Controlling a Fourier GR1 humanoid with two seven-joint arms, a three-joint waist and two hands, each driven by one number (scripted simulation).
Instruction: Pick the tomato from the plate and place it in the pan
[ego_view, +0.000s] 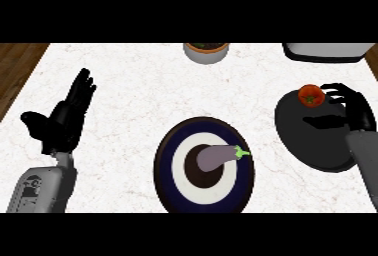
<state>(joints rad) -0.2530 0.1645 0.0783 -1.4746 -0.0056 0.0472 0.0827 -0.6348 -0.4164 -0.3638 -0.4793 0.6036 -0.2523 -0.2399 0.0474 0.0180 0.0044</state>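
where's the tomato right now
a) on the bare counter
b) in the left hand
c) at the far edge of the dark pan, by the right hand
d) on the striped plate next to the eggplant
c: the tomato sits at the far edge of the dark pan, by the right hand; the plate holds only the eggplant.

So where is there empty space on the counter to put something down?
The widest bare marble lies between the left hand, the pot and the plate. A narrower strip runs between plate and pan. The pan's side is crowded: the right hand and tomato are there.
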